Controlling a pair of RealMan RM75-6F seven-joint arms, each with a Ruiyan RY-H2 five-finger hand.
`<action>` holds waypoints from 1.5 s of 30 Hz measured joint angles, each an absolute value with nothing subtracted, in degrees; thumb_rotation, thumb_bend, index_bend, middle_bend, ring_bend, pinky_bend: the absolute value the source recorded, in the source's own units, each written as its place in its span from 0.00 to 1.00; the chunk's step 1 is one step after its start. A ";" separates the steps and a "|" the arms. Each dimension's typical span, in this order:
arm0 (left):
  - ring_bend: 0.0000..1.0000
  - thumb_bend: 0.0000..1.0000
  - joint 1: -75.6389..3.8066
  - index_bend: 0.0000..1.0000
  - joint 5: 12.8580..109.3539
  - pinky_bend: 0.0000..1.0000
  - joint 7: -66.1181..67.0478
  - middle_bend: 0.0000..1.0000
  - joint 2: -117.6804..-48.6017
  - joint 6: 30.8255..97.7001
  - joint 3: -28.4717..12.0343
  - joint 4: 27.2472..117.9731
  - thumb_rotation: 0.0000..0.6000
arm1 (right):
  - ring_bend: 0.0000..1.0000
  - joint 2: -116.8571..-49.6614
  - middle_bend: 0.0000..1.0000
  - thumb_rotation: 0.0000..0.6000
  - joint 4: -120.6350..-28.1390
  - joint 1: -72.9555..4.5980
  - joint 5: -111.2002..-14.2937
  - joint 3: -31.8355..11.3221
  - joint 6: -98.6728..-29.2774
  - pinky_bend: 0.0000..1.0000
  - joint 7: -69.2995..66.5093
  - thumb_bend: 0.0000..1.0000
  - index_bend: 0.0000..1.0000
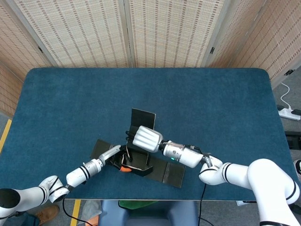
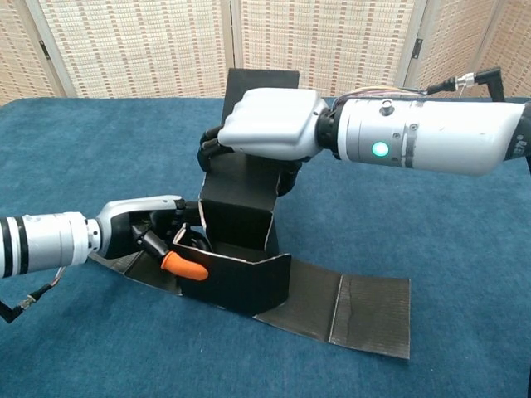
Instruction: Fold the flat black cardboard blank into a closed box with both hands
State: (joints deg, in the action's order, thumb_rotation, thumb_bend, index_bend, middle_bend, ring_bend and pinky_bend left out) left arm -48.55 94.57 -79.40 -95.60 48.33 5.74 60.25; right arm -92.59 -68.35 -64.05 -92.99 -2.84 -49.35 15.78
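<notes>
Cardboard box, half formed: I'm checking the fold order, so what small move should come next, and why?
Probably the right hand should tip the tall back panel it grips forward over the open cardboard box. That panel leans back, away from the cavity, while the left hand braces the left wall with its fingers at the front edge. The long flap lies flat on the table.

My right hand (image 2: 264,124) has a smooth, glossy grey plastic shell. The black cardboard blank (image 2: 249,249) looks matt, with pale raw edges. The blue table cloth (image 2: 465,240) looks soft and fuzzy. My left hand (image 2: 145,228) carries a smooth orange fingertip (image 2: 184,265).
</notes>
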 measured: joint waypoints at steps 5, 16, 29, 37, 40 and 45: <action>0.48 0.18 -47.93 0.33 93.65 0.62 -79.76 0.32 -96.02 49.16 5.84 59.86 1.00 | 0.76 -91.91 0.11 1.00 -69.20 -63.32 -92.32 -2.93 -49.28 1.00 16.48 0.27 0.01; 0.48 0.18 -46.85 0.34 91.78 0.62 -80.52 0.33 -93.19 50.04 5.67 61.49 1.00 | 0.70 -84.66 0.00 1.00 -80.10 -59.09 -88.42 -3.73 -50.83 1.00 17.60 0.24 0.00; 0.48 0.18 -44.37 0.33 88.33 0.62 -91.05 0.32 -85.95 52.98 3.24 67.89 1.00 | 0.70 -75.40 0.04 1.00 -89.47 -47.63 -90.95 -2.65 -68.54 1.00 7.92 0.24 0.00; 0.48 0.18 -43.16 0.32 88.07 0.62 -107.97 0.32 -78.79 54.62 1.61 73.70 1.00 | 0.71 -74.04 0.06 1.00 -87.31 -37.24 -90.72 -2.11 -80.69 1.00 -8.24 0.24 0.00; 0.48 0.18 -43.01 0.32 88.07 0.62 -112.36 0.32 -77.02 54.65 1.05 75.70 1.00 | 0.71 -74.89 0.06 1.00 -85.35 -35.30 -90.40 -2.51 -82.22 1.00 -12.22 0.24 0.00; 0.48 0.18 -43.24 0.31 89.15 0.62 -116.96 0.32 -74.99 54.60 0.64 78.02 1.00 | 0.72 -78.63 0.08 1.00 -83.56 -35.19 -90.20 -4.15 -82.00 1.00 -14.63 0.14 0.00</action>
